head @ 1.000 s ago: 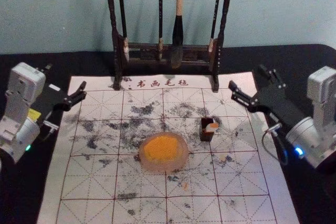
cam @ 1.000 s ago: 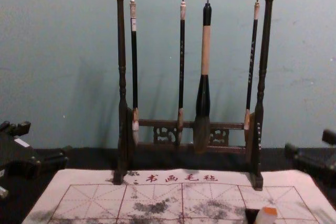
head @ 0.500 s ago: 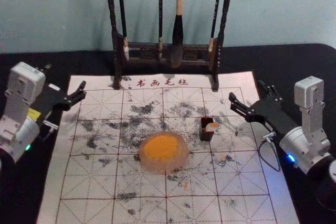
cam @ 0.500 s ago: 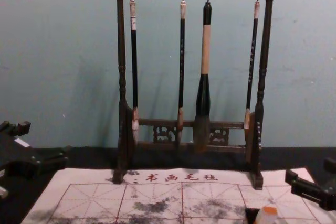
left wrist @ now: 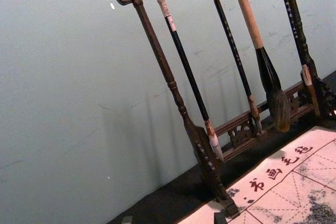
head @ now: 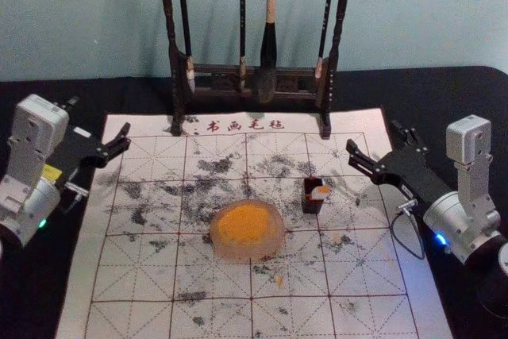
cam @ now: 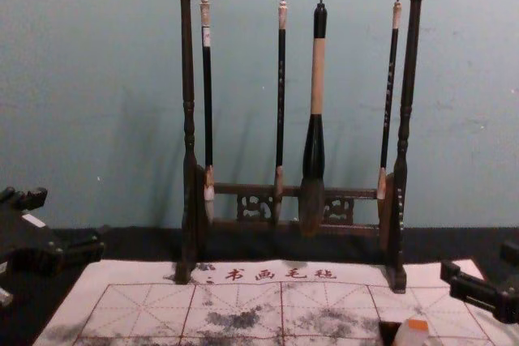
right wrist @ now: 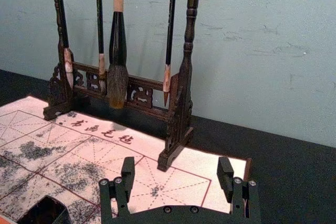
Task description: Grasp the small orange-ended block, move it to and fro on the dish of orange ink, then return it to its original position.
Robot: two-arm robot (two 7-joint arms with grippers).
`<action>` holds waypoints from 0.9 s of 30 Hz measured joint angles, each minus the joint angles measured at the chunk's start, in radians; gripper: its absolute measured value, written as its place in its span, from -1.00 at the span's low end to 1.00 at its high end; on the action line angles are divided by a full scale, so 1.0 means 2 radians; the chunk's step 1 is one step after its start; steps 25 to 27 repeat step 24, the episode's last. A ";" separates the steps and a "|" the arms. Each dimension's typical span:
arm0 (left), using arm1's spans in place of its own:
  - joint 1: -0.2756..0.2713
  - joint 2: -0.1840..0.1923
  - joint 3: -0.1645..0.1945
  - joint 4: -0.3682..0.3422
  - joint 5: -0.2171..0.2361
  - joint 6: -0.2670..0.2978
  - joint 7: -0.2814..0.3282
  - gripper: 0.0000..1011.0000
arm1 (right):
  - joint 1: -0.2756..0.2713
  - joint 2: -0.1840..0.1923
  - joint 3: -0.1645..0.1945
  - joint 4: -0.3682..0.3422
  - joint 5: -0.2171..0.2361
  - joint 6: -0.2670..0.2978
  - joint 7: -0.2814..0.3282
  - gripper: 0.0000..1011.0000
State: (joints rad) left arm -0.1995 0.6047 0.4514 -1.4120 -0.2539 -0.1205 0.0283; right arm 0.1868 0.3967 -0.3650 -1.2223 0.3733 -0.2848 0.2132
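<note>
The small white block with an orange end (head: pixel 321 193) leans on the dark little box (head: pixel 313 206), right of the round dish of orange ink (head: pixel 248 229). In the chest view the block (cam: pixel 411 333) shows its orange end uppermost. My right gripper (head: pixel 375 137) stands open, beyond and to the right of the block, nothing between its fingers; in the right wrist view the same gripper (right wrist: pixel 176 167) has its fingertips wide apart. My left gripper (head: pixel 98 115) is parked open at the mat's far left; its fingertips (left wrist: pixel 173 219) just enter the left wrist view.
A dark wooden rack (head: pixel 252 73) with several hanging brushes stands at the mat's far edge. The ink-stained white mat (head: pixel 214 279) lies on the black table (head: pixel 452 101), with the wall behind.
The right gripper has shifted lower in the chest view and a little inward, its arm turning, mostly in the first half second. The left arm, block and dish stay put.
</note>
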 joint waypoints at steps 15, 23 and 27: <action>0.000 0.000 0.000 0.000 0.000 0.000 0.000 0.98 | -0.001 0.001 0.000 -0.001 0.001 -0.001 0.000 0.98; 0.000 0.000 0.000 0.000 0.000 0.000 0.000 0.98 | -0.001 0.001 0.000 -0.001 0.001 -0.001 0.001 0.98; 0.000 0.000 0.000 0.000 0.000 0.000 0.000 0.98 | -0.001 0.001 0.000 -0.001 0.001 -0.001 0.001 0.98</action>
